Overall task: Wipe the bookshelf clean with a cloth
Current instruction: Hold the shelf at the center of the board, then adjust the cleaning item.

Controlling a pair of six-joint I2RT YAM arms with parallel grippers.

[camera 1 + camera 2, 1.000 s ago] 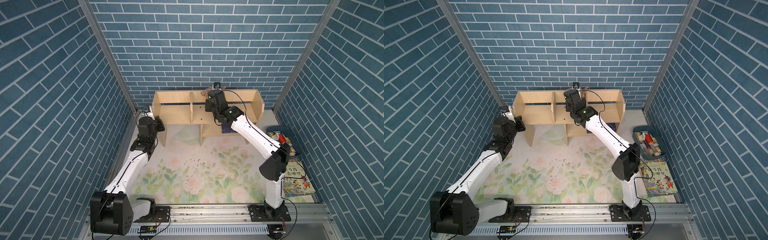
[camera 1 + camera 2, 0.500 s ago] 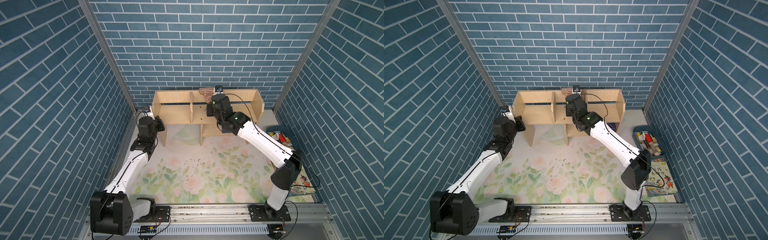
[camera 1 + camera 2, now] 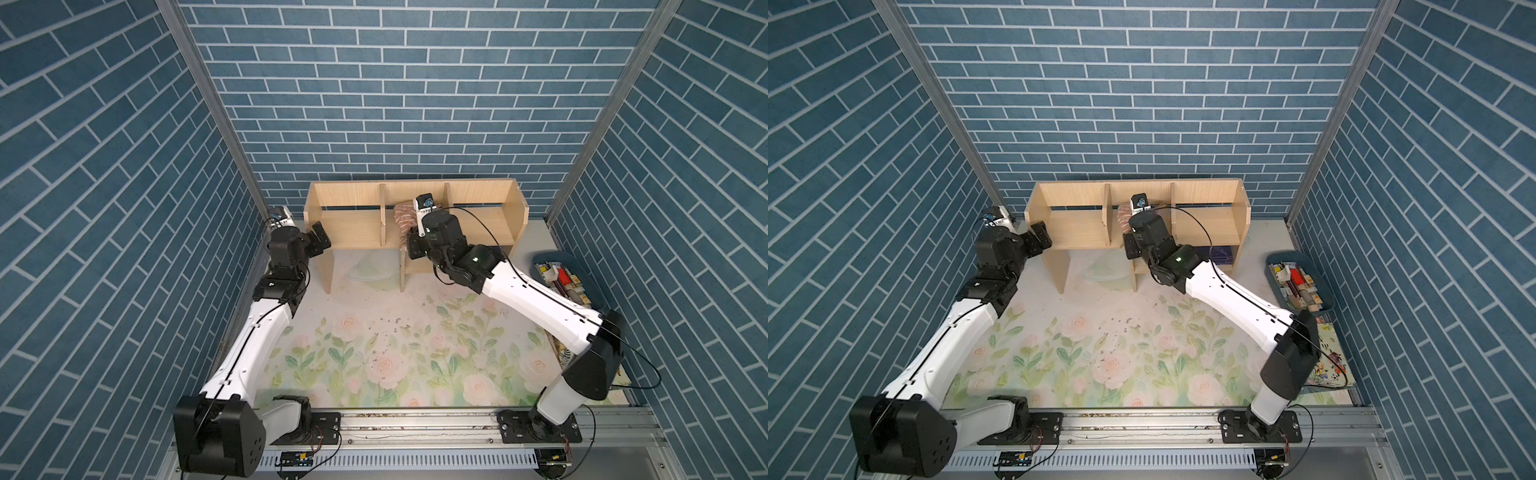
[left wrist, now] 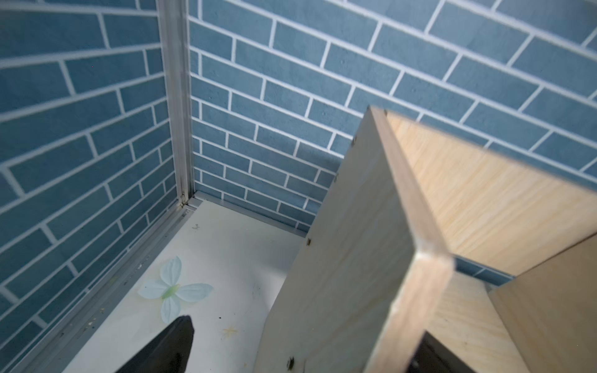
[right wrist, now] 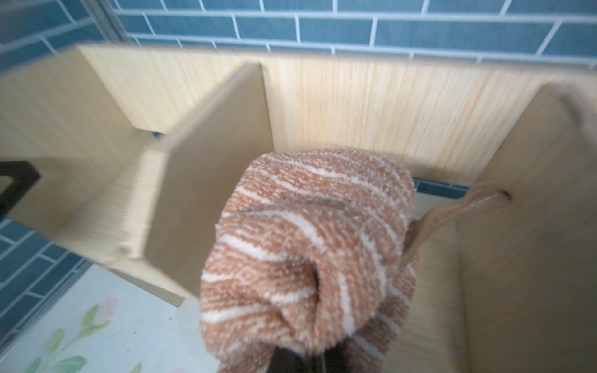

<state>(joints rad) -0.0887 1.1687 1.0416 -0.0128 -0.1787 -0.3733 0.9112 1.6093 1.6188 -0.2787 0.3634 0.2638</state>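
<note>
Cloth (image 5: 307, 252) bunched in right gripper (image 5: 307, 358), jaws pinched on its near end. Wad sits ahead of jaws in middle bay of shelf (image 3: 357, 224), between dividers (image 3: 382, 216); contact with wood not discernible. Shelf's long axis runs side to side, so stroke likely follows it, dividers bounding travel. Left gripper (image 3: 319, 240) at end panel (image 4: 339, 258), jaws spread astride its edge, gripping nothing. Right arm nearer; wiping falls to it.

No text can be read; the picture book (image 3: 1330, 353) may carry characters on its cover, too small to make out.
</note>
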